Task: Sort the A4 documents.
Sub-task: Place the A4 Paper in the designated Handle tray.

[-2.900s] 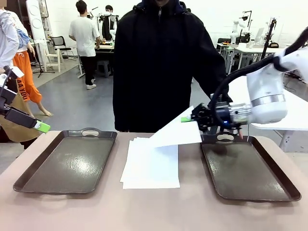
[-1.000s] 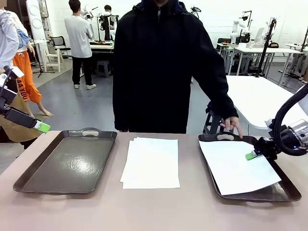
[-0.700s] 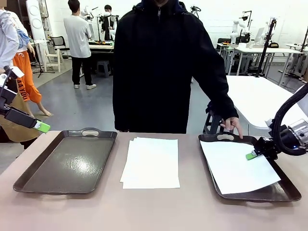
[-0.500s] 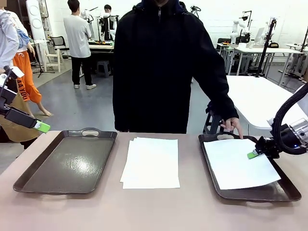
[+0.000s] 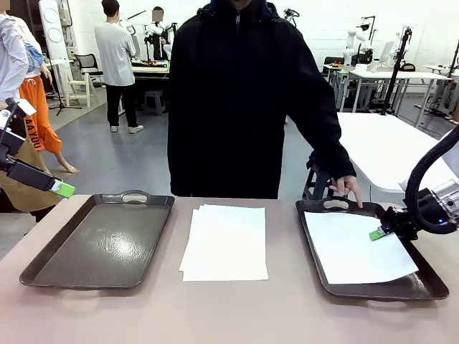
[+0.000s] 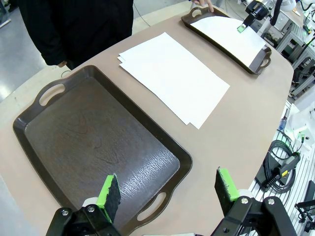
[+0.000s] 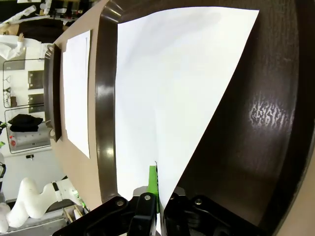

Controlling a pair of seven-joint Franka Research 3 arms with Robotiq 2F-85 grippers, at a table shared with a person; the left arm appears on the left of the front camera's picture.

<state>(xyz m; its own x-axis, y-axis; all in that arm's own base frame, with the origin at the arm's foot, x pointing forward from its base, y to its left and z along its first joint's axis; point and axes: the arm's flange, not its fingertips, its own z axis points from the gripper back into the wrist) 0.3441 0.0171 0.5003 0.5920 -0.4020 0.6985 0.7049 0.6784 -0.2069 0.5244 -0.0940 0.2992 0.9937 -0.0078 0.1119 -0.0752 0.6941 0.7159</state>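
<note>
The thin white A4 paper sheet has come down from mid-air onto the floor of the right dark brown handled tray, its edge clamped in the right claw. One document looks placed, so letting go seems next. The white paper stack waits mid-worktop. The left claw hangs with its fingers apart.

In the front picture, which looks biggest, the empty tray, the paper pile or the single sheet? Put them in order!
Largest: empty tray.
Then paper pile and single sheet, which look about alike, so I won't rank them.
</note>
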